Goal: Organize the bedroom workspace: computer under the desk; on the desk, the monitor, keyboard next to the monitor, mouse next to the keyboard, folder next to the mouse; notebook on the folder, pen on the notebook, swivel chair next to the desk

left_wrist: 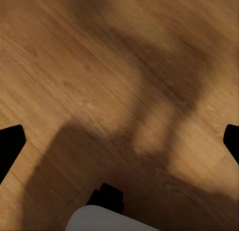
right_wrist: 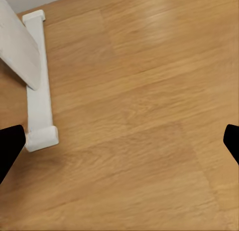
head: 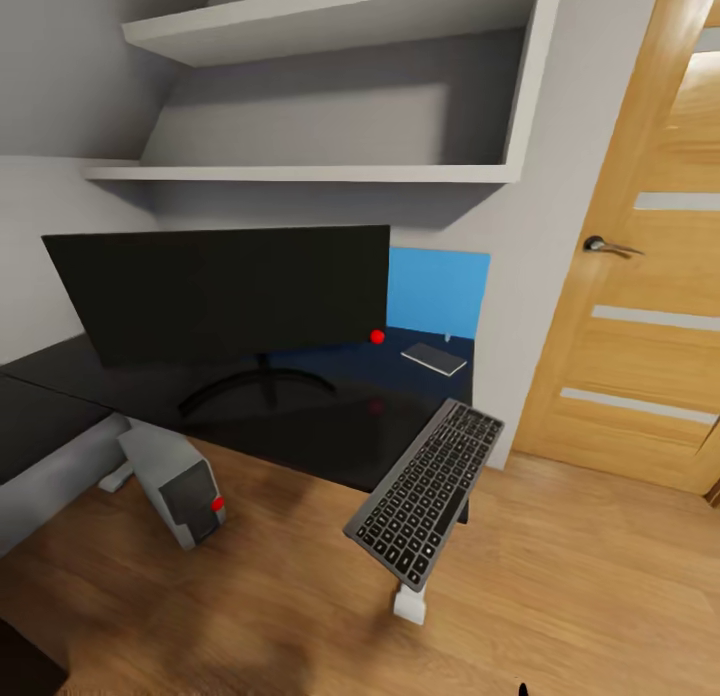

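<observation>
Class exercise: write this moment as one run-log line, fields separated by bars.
monitor upright on desk | keyboard tilted, overhanging desk edge | computer on floor | left gripper open | right gripper open

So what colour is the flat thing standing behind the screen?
Bright blue. The folder shows best in the head view.

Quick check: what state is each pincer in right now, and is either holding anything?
Left pincer: open, holding nothing, above the wooden floor.
Right pincer: open, holding nothing, above the floor.
</observation>
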### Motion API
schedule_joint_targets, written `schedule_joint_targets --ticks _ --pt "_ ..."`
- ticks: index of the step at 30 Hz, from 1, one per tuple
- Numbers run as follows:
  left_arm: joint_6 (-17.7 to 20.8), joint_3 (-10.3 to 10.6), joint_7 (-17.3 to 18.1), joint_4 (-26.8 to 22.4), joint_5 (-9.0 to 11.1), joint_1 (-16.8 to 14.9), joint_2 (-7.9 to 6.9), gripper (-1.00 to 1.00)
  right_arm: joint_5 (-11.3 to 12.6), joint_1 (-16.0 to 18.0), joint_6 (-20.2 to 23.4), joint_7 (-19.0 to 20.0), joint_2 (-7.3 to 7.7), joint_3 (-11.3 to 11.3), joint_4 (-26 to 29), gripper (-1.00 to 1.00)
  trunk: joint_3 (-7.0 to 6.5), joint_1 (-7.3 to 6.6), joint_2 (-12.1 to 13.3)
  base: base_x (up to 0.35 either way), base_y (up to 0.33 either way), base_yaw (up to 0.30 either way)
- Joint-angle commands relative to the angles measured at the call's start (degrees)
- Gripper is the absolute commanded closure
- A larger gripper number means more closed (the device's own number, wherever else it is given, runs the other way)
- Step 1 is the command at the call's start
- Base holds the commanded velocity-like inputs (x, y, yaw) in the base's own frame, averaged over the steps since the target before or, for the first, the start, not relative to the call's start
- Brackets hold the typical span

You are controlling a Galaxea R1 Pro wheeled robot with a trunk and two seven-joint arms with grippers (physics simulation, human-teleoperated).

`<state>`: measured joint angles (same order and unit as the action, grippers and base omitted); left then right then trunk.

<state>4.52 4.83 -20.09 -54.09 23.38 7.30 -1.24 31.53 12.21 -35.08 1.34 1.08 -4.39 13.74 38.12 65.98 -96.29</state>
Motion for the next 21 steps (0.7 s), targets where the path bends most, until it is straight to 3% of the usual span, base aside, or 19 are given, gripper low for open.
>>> schedule_joint_targets --ticks 1,12,21 --pt "0.23 0.27 -0.48 -0.14 0.35 0.0 -0.08 -1.0 -0.05 0.01 -0.13 0.14 -0.02 -0.27 0.0 -1.0 0.04 0.0 -0.02 0.001 -0.005 0.249" --pt "0.23 0.27 -0.48 -0.14 0.35 0.0 -0.07 -1.0 -0.05 0.01 -0.34 0.14 -0.06 -0.19 0.06 -1.0 0.04 0.0 -0.02 0.0 -0.02 0.073" --pt "0.23 0.27 -0.48 -0.14 0.35 0.0 -0.08 -1.0 -0.06 0.01 -0.42 -0.01 -0.14 -0.1 0.12 -1.0 0.04 0.0 -0.02 0.0 -0.243 0.003"
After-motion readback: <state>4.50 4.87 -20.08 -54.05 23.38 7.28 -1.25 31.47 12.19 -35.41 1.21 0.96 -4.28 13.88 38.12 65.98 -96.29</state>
